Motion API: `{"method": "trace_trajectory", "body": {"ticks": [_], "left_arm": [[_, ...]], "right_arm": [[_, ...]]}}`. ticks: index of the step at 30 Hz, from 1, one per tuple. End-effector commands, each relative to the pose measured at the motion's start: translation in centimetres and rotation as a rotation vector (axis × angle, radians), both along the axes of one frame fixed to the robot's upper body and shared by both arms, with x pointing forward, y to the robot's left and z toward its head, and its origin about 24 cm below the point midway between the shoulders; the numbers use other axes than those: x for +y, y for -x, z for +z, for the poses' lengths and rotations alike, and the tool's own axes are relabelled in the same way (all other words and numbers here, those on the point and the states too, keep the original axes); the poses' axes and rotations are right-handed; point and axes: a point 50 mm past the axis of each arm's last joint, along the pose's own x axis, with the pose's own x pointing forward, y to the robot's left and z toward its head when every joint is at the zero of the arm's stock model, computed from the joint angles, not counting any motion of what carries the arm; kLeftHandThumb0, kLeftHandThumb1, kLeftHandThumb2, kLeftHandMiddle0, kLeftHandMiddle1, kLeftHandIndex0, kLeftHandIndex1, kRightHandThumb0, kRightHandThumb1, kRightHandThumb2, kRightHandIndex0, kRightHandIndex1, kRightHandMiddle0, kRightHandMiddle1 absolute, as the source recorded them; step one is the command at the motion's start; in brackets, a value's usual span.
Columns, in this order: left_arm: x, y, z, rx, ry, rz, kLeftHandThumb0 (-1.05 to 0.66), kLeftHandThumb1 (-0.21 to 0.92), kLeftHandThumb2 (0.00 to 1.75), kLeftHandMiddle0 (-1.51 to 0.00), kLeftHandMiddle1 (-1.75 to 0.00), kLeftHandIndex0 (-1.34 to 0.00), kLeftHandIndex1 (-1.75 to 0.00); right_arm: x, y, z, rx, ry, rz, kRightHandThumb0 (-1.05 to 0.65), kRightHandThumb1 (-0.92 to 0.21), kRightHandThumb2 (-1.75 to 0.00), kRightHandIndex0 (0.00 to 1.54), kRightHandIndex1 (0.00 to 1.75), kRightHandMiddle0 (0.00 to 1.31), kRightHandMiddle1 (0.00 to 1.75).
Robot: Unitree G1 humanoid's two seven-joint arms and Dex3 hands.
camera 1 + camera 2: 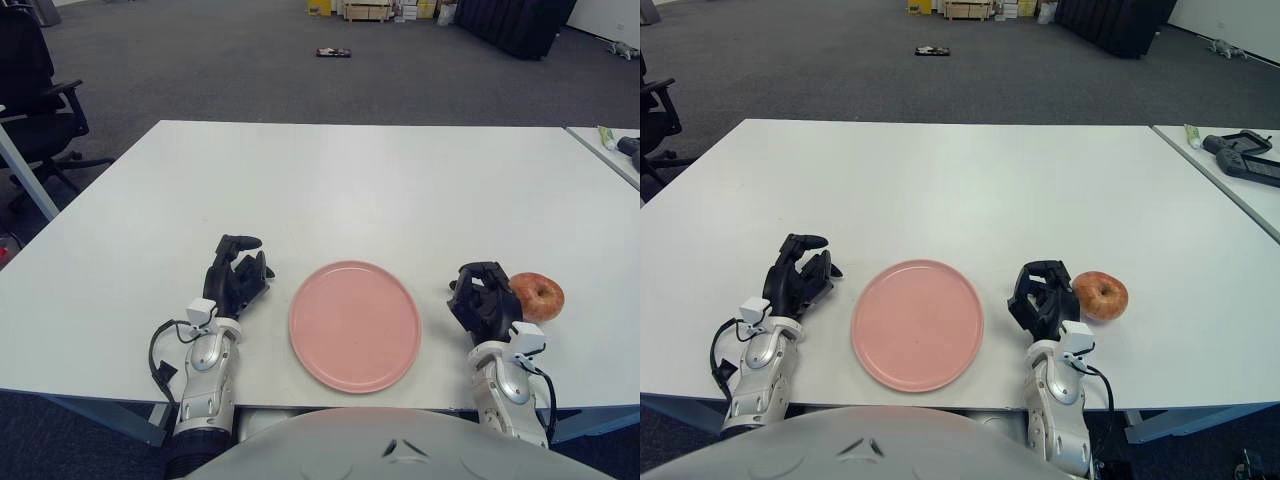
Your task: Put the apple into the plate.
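Note:
A red-yellow apple (pixel 538 296) lies on the white table (pixel 350 180) near the front right. An empty pink plate (pixel 355 325) sits at the front centre, a hand's width left of the apple. My right hand (pixel 486 298) is between plate and apple, close against the apple's left side, with its fingers loosely bent and nothing in them. My left hand (pixel 238 272) shows beside the plate's left edge, fingers relaxed and empty.
A second table (pixel 1240 180) stands at the right with a black device (pixel 1245 158) and a green tube (pixel 1191 134) on it. A black office chair (pixel 35 90) is at the far left. A small dark object (pixel 333 52) lies on the floor beyond.

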Motion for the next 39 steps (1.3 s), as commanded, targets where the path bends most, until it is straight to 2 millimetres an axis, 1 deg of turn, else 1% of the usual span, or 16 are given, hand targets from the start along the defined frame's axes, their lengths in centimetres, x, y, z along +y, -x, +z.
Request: {"method": "trace_trajectory", "body": {"ticks": [1,5,10,17,22,24,25,28,29,31,34,35,36,37,38,39], "left_arm": [[0.0,0.0,-0.1,0.019,-0.004,0.001,-0.38,0.71,0.83,-0.72,-1.75,-0.32,-1.75],[0.0,-0.1,-0.1,0.017,-0.011,-0.004,-0.38,0.71,0.83,-0.73,-1.75,-0.32,-1.75],[0.0,-0.1,-0.1,0.012,-0.007,-0.005,-0.38,0.7,0.83,-0.73,-1.75,-0.32,-1.75],[0.0,-0.1,-0.2,0.015,-0.001,-0.002,-0.38,0.71,0.83,-0.73,-1.75,-0.32,-1.75],[0.0,-0.1,-0.2,0.018,-0.003,-0.001,-0.38,0.71,0.82,-0.72,-1.75,-0.32,-1.75],[0.0,-0.1,-0.2,0.017,-0.002,-0.001,-0.38,0.71,0.82,-0.72,-1.75,-0.32,-1.75],[0.0,-0.1,-0.2,0.016,-0.002,-0.001,-0.38,0.71,0.82,-0.72,-1.75,-0.32,-1.75],[0.0,-0.1,-0.2,0.017,-0.003,-0.002,-0.38,0.71,0.82,-0.72,-1.75,-0.32,-1.75],[0.0,-0.1,-0.2,0.017,-0.003,-0.003,-0.38,0.71,0.82,-0.72,-1.75,-0.32,-1.75],[0.0,-0.1,-0.2,0.016,-0.003,-0.004,-0.38,0.71,0.82,-0.72,-1.75,-0.32,-1.75],[0.0,-0.1,-0.2,0.013,-0.003,-0.005,-0.38,0.72,0.82,-0.72,-1.75,-0.32,-1.75],[0.0,-0.1,-0.2,0.012,-0.002,-0.006,-0.38,0.72,0.82,-0.72,-1.75,-0.32,-1.75],[0.0,-0.1,-0.2,0.011,-0.003,-0.006,-0.38,0.72,0.82,-0.72,-1.75,-0.32,-1.75],[0.0,-0.1,-0.2,0.011,-0.004,-0.007,-0.38,0.72,0.82,-0.72,-1.75,-0.32,-1.75],[0.0,-0.1,-0.2,0.011,-0.004,-0.007,-0.38,0.72,0.82,-0.72,-1.75,-0.32,-1.75],[0.0,-0.1,-0.2,0.012,-0.004,-0.007,-0.38,0.72,0.81,-0.72,-1.75,-0.32,-1.75]], "right_arm": [[0.2,-0.2,0.4,-0.06,0.119,-0.003,-0.39,-0.66,-0.89,0.82,1.75,0.35,1.75],[0.4,-0.2,0.8,-0.16,0.297,0.0,-0.38,-0.68,-0.86,0.83,1.75,0.34,1.75],[0.5,-0.2,0.9,-0.268,0.463,0.018,-0.38,-0.73,-0.8,0.82,1.74,0.31,1.75],[0.4,-0.2,0.9,-0.377,0.692,0.004,-0.38,-0.73,-0.79,0.77,1.72,0.31,1.75],[0.2,-0.3,0.9,-0.443,0.845,-0.047,-0.38,-0.74,-0.79,0.7,1.68,0.31,1.75],[0.1,-0.4,1.1,-0.477,0.882,-0.065,-0.37,-0.78,-0.73,0.62,1.65,0.28,1.75],[0.1,-0.4,1.1,-0.491,0.897,-0.072,-0.36,-0.83,-0.66,0.55,1.6,0.25,1.75],[0.0,-0.4,1.4,-0.54,0.94,-0.1,-0.35,-0.89,-0.58,0.44,1.48,0.21,1.75],[0.0,-0.4,1.4,-0.555,0.953,-0.11,-0.35,-0.9,-0.57,0.41,1.43,0.2,1.75],[-0.2,-0.5,1.8,-0.582,0.98,-0.132,-0.35,-0.91,-0.56,0.3,1.24,0.18,1.75],[-0.6,-0.6,1.9,-0.571,1.036,-0.172,-0.35,-0.92,-0.55,0.2,1.1,0.18,1.75],[-0.8,-0.6,2.0,-0.559,1.059,-0.189,-0.41,-0.92,-0.62,0.16,1.05,0.14,1.63],[-1.0,-0.5,2.0,-0.54,1.084,-0.211,-0.49,-0.92,-0.73,0.1,0.98,0.09,1.44],[-1.1,-0.5,2.0,-0.528,1.099,-0.226,-0.55,-0.92,-0.79,0.06,0.85,0.06,1.27],[-1.5,-0.2,1.8,-0.498,1.119,-0.252,-0.58,-0.92,-0.81,0.05,0.81,0.05,1.21],[-1.8,0.0,1.7,-0.476,1.134,-0.27,-0.62,-0.9,-0.79,0.03,0.6,0.03,1.05]]}}
